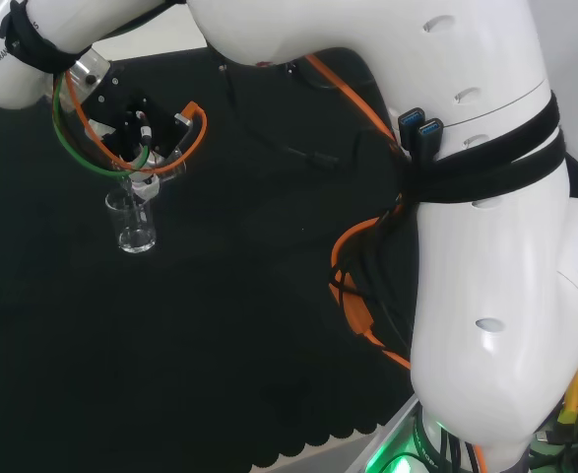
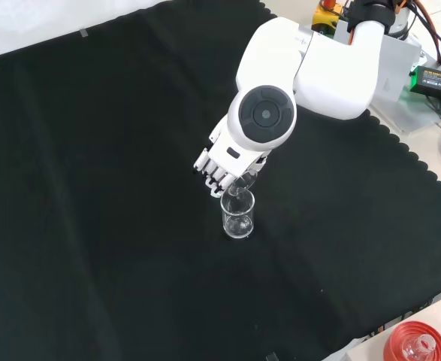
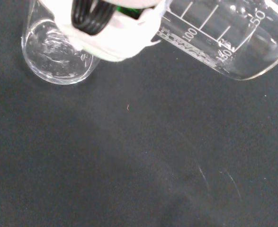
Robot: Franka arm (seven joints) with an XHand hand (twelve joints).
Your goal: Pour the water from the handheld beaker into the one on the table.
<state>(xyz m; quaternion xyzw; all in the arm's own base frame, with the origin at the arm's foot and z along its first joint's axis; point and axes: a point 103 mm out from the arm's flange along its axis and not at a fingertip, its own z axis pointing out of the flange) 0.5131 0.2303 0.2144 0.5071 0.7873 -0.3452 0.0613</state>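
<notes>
The black and white hand [image 2: 218,167] is gripping a clear glass graduated beaker [image 3: 224,38], fingers curled round it, tilting it steeply. Its lip is hanging right over the mouth of the clear upright receiving beaker [image 2: 237,216] on the black cloth [image 2: 92,226] — directly below, so the pour is dropping straight in.
</notes>
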